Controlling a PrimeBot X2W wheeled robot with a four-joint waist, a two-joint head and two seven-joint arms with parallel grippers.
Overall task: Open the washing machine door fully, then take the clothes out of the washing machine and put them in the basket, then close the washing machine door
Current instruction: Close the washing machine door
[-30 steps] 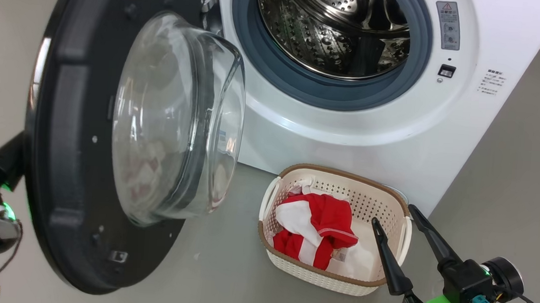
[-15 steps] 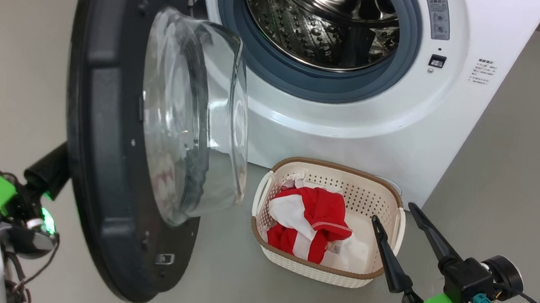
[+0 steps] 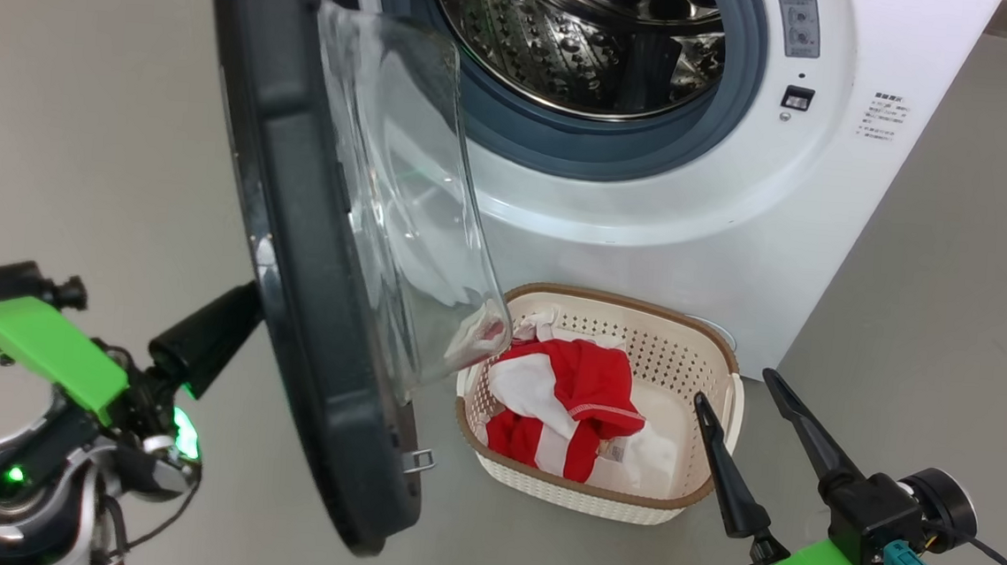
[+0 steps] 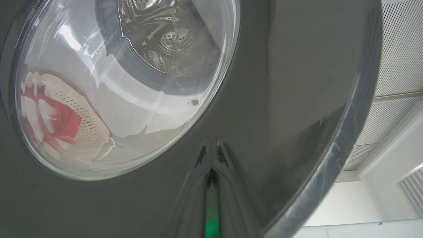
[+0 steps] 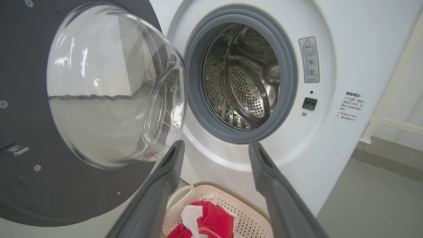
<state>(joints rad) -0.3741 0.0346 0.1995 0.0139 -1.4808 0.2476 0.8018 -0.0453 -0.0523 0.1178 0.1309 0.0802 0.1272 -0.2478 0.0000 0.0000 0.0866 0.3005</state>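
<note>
Lower left, the left gripper [image 3: 245,304], fingers pressed together, bears on the outer face of the washing machine door [image 3: 316,305]. Lower right, the right gripper [image 3: 734,387] hangs spread wide and empty beside the basket [image 3: 626,300] holding the clothes [image 3: 584,394]. Push steadily near the free edge until the latch [image 3: 418,461] meets the washing machine [image 3: 648,239], upper centre.

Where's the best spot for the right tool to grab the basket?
Probably the white handle at the right end of the basket, coming from the right and above. It is a thin loop standing off the wall, and looks narrow enough for the open right tool beside it. The door crowds the left end, and the clothes are heaped toward that side.
</note>
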